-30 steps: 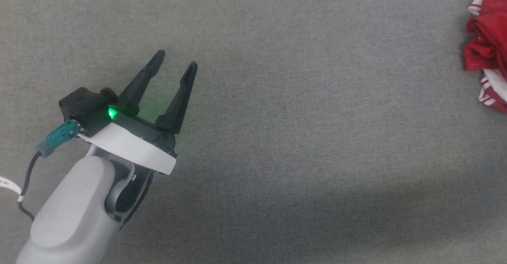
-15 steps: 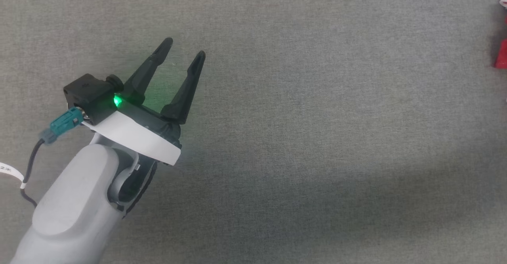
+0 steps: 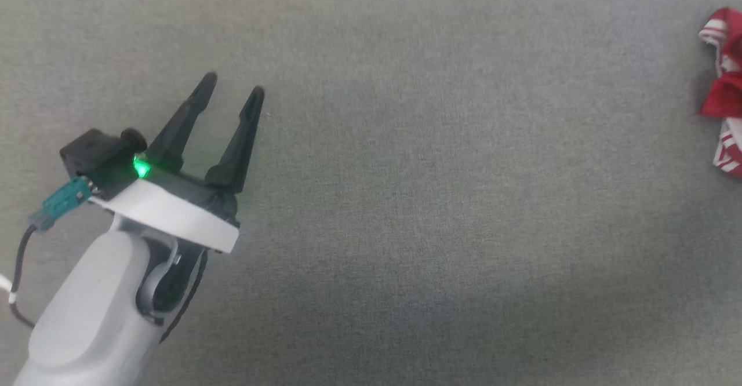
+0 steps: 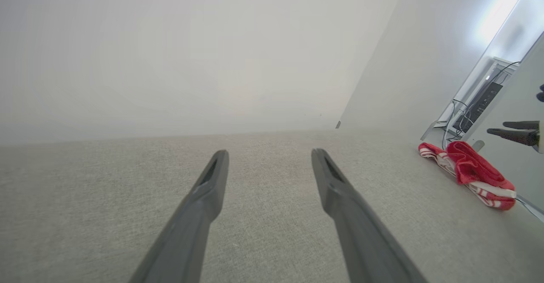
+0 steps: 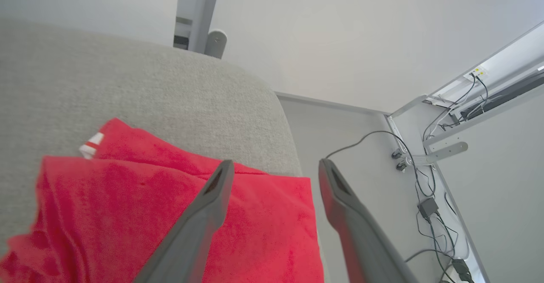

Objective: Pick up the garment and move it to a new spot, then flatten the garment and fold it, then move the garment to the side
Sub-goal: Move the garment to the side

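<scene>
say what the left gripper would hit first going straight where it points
Probably nothing near: the left gripper points out over the grey surface toward a pale wall, depth unclear; the garment lies well off to its right.

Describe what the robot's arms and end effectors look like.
The left end effector has two long, tapered black fingers on a black base with a glowing green light, above a white collar and a rounded pale grey forearm. A teal connector with a black cable plugs into a black box. The right end effector has matching dark tapered fingers.

Left gripper, right gripper: fingers wide apart on both.
</scene>
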Motion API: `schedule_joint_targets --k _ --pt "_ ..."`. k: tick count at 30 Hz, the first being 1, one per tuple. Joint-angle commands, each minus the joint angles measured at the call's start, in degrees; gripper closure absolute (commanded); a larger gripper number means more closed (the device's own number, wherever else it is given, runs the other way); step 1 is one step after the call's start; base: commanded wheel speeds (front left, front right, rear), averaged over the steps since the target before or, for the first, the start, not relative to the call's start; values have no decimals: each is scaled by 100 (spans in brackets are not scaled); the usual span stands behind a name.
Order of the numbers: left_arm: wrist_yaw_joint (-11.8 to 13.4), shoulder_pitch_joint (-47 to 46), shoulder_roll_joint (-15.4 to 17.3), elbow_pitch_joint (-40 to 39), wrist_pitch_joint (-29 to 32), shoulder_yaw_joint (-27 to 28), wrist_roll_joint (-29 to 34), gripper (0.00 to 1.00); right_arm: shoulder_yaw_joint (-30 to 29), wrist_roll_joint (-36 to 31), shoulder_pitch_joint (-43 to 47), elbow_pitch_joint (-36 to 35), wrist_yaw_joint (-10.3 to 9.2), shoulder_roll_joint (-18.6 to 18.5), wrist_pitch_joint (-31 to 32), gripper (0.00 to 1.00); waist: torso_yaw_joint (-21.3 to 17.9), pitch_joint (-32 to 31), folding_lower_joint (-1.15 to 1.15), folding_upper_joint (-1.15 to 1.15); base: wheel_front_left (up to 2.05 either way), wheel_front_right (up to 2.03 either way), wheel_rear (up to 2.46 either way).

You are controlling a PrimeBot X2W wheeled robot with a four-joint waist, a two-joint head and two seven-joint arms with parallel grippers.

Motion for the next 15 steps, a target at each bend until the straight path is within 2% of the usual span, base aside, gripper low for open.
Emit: schedule_joint_targets --k 1,11,15 --pt "-8 137 21 25 -20 73 64 0 -3 93 -32 1 -13 133 -173 0 34 -209 0 0 0 0 0" --pt "-8 1004 45 166 -20 666 452 0 592 824 674 -262 -13 974 -1167 0 146 -1171 0 0 0 0 0" --pt "-8 1472 43 92 -20 891 626 0 880 1200 1141 -541 -13 1100 -1473 0 213 -1545 0 0 0 0 0"
